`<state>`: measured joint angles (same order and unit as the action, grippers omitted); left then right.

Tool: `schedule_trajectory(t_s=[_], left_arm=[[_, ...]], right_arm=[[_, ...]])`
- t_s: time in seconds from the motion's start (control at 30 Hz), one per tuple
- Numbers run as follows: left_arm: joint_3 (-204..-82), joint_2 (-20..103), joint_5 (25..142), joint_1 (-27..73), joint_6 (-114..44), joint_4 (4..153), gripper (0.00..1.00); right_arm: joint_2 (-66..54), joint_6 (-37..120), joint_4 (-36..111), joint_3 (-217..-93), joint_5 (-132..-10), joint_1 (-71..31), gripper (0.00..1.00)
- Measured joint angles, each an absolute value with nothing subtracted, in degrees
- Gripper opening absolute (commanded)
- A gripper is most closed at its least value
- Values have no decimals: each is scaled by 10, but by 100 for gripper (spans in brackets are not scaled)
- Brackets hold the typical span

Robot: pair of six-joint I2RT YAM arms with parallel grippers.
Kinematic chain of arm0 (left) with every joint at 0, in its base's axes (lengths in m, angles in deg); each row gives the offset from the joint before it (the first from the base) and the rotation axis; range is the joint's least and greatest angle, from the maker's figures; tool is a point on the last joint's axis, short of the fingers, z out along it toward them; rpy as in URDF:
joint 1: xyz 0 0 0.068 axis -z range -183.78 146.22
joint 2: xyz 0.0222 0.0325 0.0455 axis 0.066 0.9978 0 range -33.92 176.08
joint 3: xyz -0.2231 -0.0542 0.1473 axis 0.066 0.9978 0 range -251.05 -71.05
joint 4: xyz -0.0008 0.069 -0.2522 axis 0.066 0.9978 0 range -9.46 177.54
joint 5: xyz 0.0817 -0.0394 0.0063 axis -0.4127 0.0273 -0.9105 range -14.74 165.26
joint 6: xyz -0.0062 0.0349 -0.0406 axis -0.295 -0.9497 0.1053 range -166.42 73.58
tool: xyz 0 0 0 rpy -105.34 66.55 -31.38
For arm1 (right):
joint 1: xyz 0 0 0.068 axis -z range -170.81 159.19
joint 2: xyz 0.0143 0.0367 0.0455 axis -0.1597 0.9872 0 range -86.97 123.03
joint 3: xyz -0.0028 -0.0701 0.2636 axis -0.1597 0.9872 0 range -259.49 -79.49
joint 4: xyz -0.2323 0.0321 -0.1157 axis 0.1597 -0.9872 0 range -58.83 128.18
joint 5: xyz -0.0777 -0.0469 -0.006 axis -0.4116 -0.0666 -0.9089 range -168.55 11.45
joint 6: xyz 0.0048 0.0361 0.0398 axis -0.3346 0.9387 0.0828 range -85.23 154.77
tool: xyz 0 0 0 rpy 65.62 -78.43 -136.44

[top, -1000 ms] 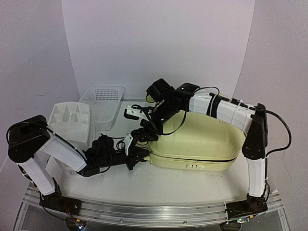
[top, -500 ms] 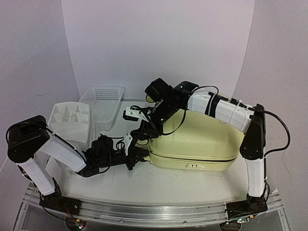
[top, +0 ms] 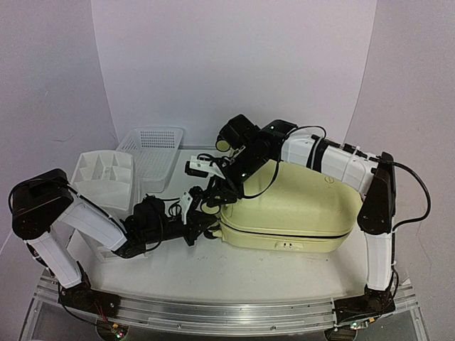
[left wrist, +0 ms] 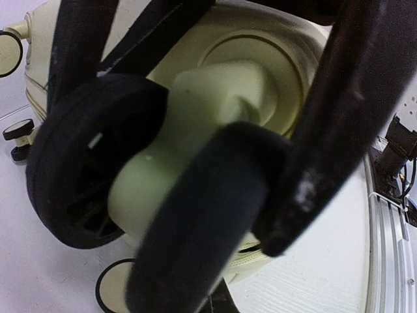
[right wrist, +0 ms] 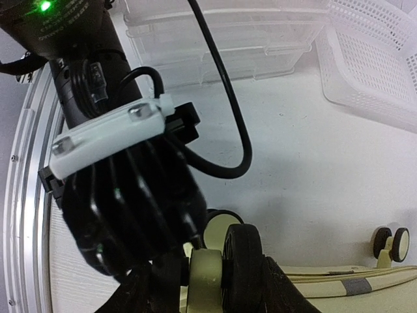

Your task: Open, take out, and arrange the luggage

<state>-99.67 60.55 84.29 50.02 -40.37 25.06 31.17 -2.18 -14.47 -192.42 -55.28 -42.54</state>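
The pale-yellow luggage (top: 291,202) lies flat at centre right, its zipper seam facing the near edge. My right gripper (top: 213,193) reaches over its left end. In the right wrist view the right gripper (right wrist: 215,287) is shut on a twin black wheel (right wrist: 241,261) with a pale hub (right wrist: 207,280), one finger pressed to each side. My left gripper (top: 206,226) lies low at the luggage's near-left corner, shut. In the left wrist view its tips are hidden behind the blurred wheel (left wrist: 195,261), so I cannot tell whether it holds anything.
A white mesh basket (top: 153,153) stands at the back left, with a white divided drawer unit (top: 106,177) in front of it. Both arms crowd the luggage's left end. Another small wheel (right wrist: 391,244) juts from the luggage's far corner.
The right gripper's fingers have closed onto the wheel and its wrist has hardly moved. The left arm has hardly moved.
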Motion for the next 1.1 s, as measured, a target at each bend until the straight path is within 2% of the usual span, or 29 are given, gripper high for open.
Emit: schedule_trajectory(t_s=[0.67, 1.1], left_arm=[[-1139, 646, 863, 461, -408, 416, 0], [-1275, 712, 775, 459, -404, 515, 0]], right_arm=[[270, -76, -191, -1877, -485, -403, 0], [161, -114, -171, -1729, -476, -409, 0]])
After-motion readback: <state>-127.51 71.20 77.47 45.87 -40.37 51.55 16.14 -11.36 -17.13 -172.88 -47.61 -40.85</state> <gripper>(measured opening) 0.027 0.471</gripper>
